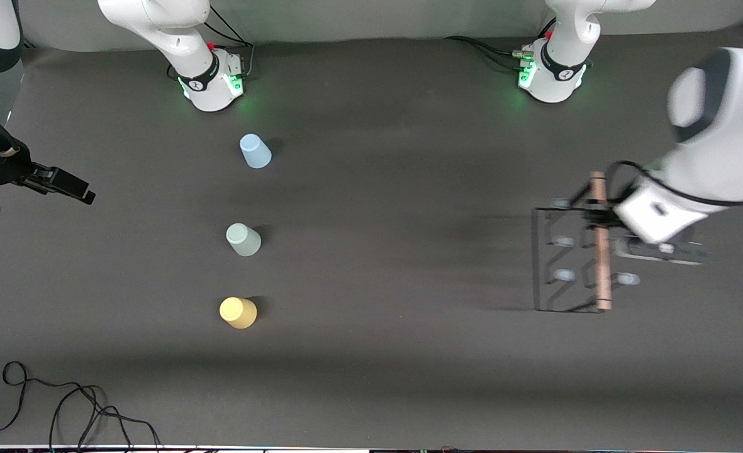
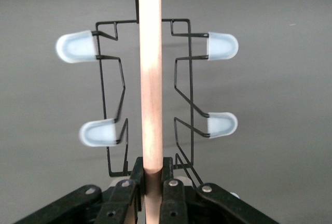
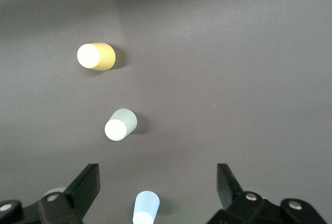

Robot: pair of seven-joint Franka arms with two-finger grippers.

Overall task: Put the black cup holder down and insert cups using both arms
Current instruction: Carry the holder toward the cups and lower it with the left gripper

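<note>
My left gripper [image 1: 597,217] [image 2: 153,182] is shut on the light wooden rod of the black cup holder [image 1: 601,264] [image 2: 150,79], toward the left arm's end of the table. Its pale-tipped pegs [image 2: 78,46] stick out on both sides of the rod. The wire base is clear of the table. Three cups stand mouth down in a row toward the right arm's end: light blue [image 1: 255,151] [image 3: 146,208], grey-green [image 1: 243,240] [image 3: 120,124] and yellow [image 1: 238,313] [image 3: 96,56] nearest the front camera. My right gripper [image 1: 72,187] [image 3: 158,182] hangs open and holds nothing, off to the side of the cups.
The two arm bases [image 1: 211,82] [image 1: 550,75] stand at the table's back edge. A loose black cable [image 1: 63,402] lies at the front corner on the right arm's end. Dark bare tabletop [image 1: 396,251] stretches between the cups and the holder.
</note>
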